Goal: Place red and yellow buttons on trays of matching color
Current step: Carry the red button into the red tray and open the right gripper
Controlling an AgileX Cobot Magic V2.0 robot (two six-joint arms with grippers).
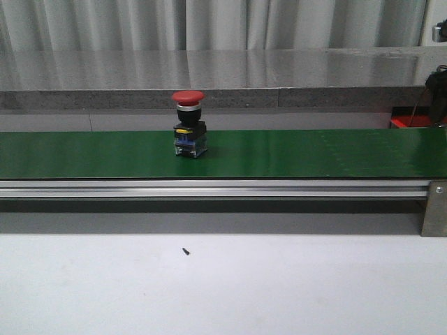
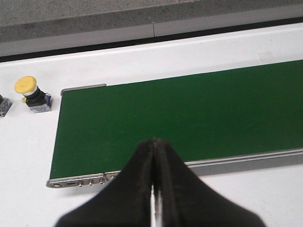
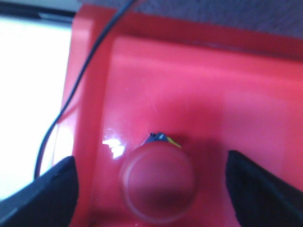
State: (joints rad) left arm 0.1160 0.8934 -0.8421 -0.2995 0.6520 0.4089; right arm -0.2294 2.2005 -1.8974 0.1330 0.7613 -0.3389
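A red mushroom-capped push button (image 3: 158, 187) sits in the glossy red plastic tray (image 3: 227, 85) between the wide-open, empty right end effector (image 3: 151, 189), which could knock it over if lowered.

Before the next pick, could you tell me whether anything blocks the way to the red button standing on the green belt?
Nothing visible does. The red button stands upright and alone on the green belt, with bare belt on both sides of it.

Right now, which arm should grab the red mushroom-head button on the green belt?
Right, probably. Its hand is open over the red plastic tray, that button's destination. The left hand is shut near the belt's end, where a yellow button stands.
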